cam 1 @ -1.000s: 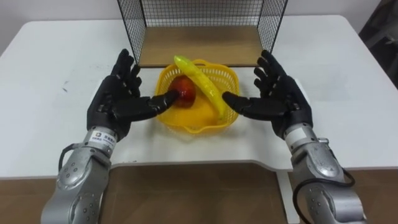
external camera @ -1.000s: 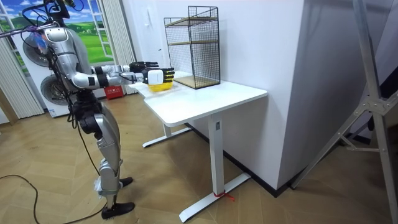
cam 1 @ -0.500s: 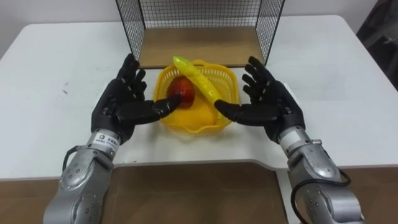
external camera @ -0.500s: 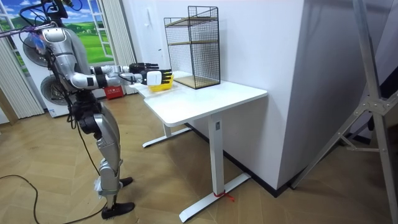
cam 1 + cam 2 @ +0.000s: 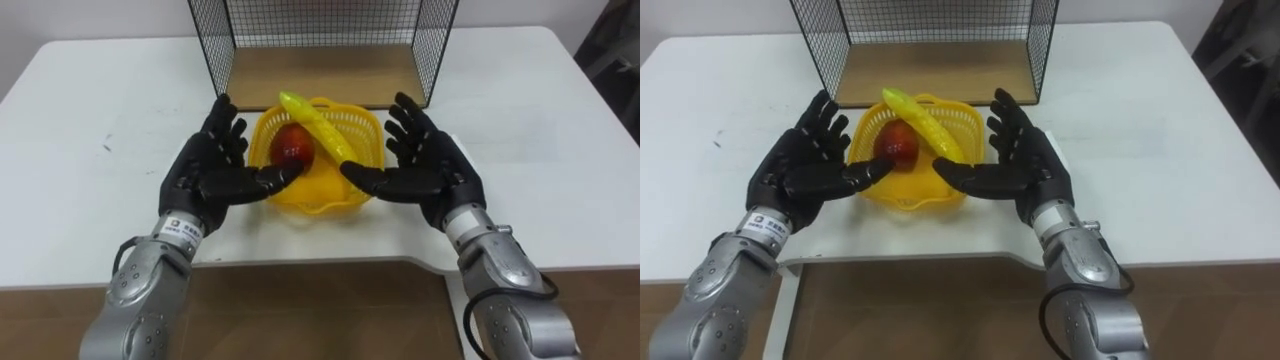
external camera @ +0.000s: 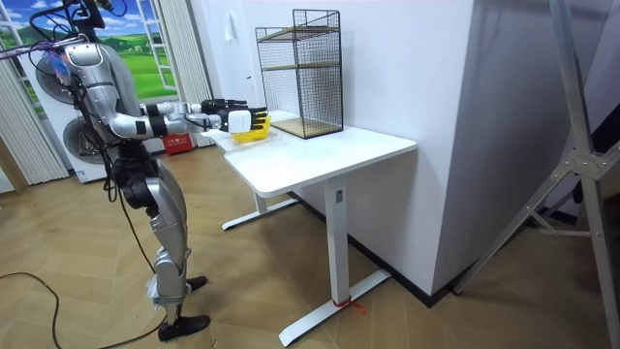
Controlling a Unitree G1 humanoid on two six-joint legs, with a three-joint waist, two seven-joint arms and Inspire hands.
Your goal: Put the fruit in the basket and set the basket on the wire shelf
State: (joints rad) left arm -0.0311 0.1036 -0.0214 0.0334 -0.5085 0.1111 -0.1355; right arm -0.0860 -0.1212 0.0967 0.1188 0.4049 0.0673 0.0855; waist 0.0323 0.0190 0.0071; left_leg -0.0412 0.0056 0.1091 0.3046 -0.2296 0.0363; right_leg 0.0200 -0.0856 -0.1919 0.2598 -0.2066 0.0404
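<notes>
White desk (image 5: 560, 150): yellow plastic basket (image 5: 318, 192), red apple (image 5: 293, 148) and long yellow banana (image 5: 315, 122) inside, sits between left robot hand (image 5: 205, 175) and right robot hand (image 5: 430, 170). Both spread open, empty, equally near. Black wire shelf (image 5: 320, 20) directly behind.

Tally: two fruits, one basket, one shelf, one table, two hands.
One red fruit (image 5: 293, 148) and one long yellow fruit (image 5: 318, 125); one yellow basket (image 5: 320, 185); one wire shelf (image 5: 325, 20) at its twelve o'clock; one white table (image 5: 90, 120); left hand (image 5: 205, 175), right hand (image 5: 430, 170).
</notes>
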